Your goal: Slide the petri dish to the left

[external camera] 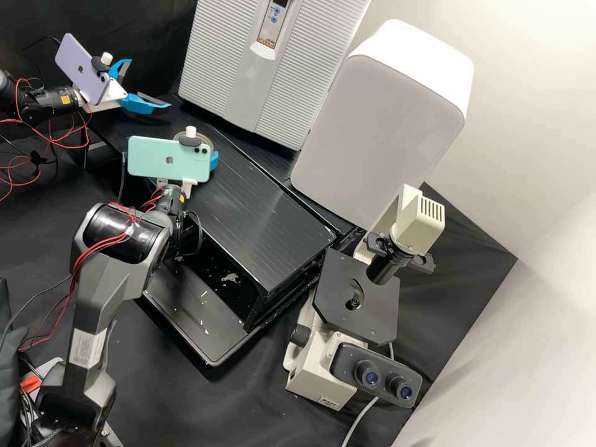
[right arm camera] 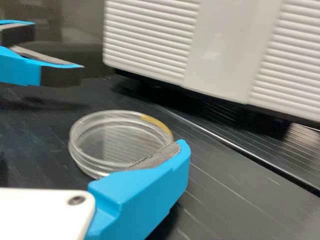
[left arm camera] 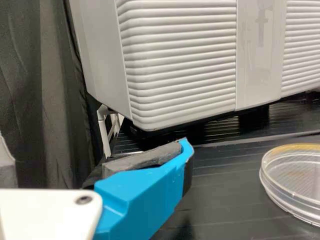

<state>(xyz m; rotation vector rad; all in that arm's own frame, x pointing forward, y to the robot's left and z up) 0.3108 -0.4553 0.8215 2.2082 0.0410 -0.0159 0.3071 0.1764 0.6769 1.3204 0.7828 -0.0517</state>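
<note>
One round petri dish (right arm camera: 117,140) lying flat; right pincer (right arm camera: 159,161) beside rim.

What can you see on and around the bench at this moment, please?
petri dish: one, clear, on the platform by the right fingers.
platform: one, black, ribbed, mid-bench.
ribbed appliance: one, white, behind the platform.
smooth housing: one, white, beside the appliance.
microscope: one, cream and black, before the housing.
cloth: one, black, over the bench.
purple phone: one, left wrist.
mint phone: one, right wrist.
left fingers: two, blue, open, apart from the dish.
right fingers: two, blue, open, at the dish's rim.
</note>
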